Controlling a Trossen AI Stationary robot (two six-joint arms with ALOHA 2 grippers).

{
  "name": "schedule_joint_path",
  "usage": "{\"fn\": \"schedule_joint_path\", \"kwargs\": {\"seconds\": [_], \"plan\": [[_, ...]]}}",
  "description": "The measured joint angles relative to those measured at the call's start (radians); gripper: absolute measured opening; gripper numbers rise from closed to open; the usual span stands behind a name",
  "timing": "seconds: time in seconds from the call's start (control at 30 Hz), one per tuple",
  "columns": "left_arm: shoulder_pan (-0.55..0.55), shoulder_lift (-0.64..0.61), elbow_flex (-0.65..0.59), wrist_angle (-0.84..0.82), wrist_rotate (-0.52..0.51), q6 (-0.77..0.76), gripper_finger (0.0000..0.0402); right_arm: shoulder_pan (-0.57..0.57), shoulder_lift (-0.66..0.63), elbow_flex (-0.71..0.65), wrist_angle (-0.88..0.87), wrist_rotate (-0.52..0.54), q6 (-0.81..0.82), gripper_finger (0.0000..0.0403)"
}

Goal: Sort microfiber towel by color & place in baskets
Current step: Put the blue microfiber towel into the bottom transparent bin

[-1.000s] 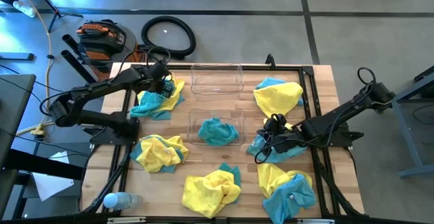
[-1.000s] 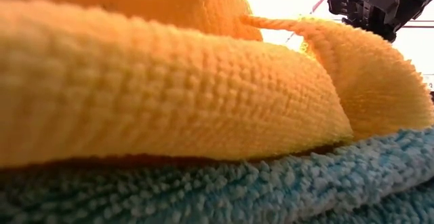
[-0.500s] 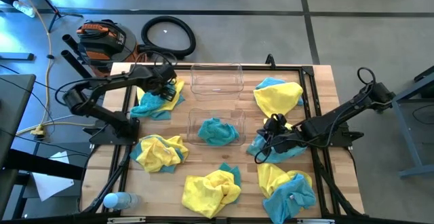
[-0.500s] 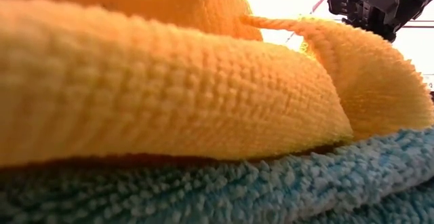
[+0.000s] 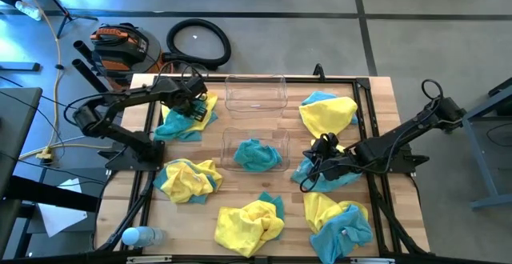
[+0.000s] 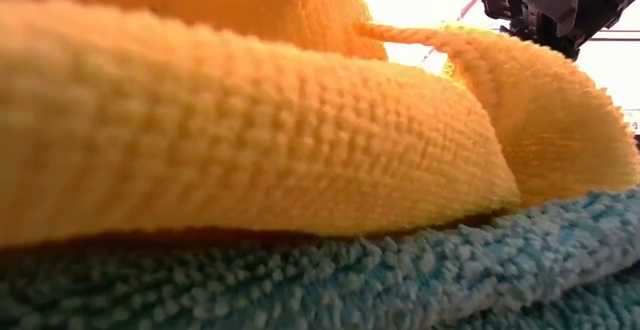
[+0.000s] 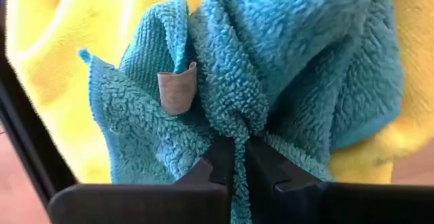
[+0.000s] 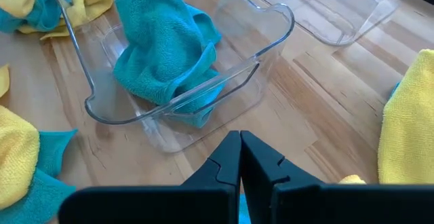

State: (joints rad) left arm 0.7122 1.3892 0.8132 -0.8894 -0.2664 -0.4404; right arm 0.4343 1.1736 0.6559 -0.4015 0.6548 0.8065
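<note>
At the table's far left, a turquoise towel (image 5: 182,122) lies on a yellow towel (image 5: 210,109). My left gripper (image 5: 192,106) points down into this pile and is shut on the turquoise towel (image 7: 271,61). Two clear baskets stand mid-table. The far basket (image 5: 256,93) holds nothing. The near basket (image 5: 282,138) holds one turquoise towel (image 5: 256,155). My right gripper (image 5: 314,165) hangs shut over another turquoise towel (image 5: 330,179), right of the near basket. Nothing shows between its fingers (image 8: 241,157). My left gripper pinches a raised fold (image 7: 239,130) of the turquoise towel between its two fingers. The fold is near the towel's middle, beside its small brown tag (image 7: 178,91). The fingers come from above, pointing steeply down. The towel is bunched toward the fingers and rests on the yellow towel (image 7: 47,41).
Mixed yellow and turquoise piles lie at the far right (image 5: 328,112), near left (image 5: 189,178), near middle (image 5: 250,221) and near right (image 5: 340,224). A water bottle (image 5: 138,236) lies at the near left corner. A yellow towel (image 6: 250,130) on a turquoise one (image 6: 300,280) fills the low view.
My left gripper has come down onto the far-left pile and tipped to point more steeply downward. The towels on the table have not shifted.
</note>
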Motion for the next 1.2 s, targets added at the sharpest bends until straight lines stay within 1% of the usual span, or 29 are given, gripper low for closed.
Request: {"fn": "schedule_joint_path", "kwargs": {"seconds": [0.17,0.37,0.47,0.6,0.73,0.9,1.07,1.2], "plan": [[-0.023,-0.129,0.000,-0.009,-0.006,0.006,0.0002,0.000,0.000,0.000,0.000,0.000,-0.003,0.0003],[-0.107,-0.317,0.003,-0.011,-0.006,0.006,0.0001,0.000,0.000,0.000,0.000,0.000,-0.003,0.0003],[-0.165,-0.392,0.037,-0.028,-0.010,0.006,0.0001,0.000,0.000,0.000,0.000,0.000,-0.003,0.0003],[-0.261,-0.449,0.125,-0.044,-0.050,-0.003,0.0001,0.000,0.000,0.000,0.000,0.000,-0.003,0.0003],[-0.372,-0.457,0.225,-0.039,-0.056,-0.002,0.0000,0.000,0.000,0.000,0.000,0.000,-0.003,0.0003],[-0.529,-0.418,0.327,-0.018,-0.106,-0.001,0.0000,0.000,0.000,0.000,-0.001,0.015,-0.025,0.0003],[-0.676,-0.347,0.396,0.081,-0.122,0.031,0.0000,0.000,0.000,0.000,-0.003,0.035,-0.022,0.0003],[-0.771,-0.262,0.447,0.155,-0.119,0.068,0.0000,0.000,0.000,0.000,-0.003,0.034,-0.021,0.0003]]}}
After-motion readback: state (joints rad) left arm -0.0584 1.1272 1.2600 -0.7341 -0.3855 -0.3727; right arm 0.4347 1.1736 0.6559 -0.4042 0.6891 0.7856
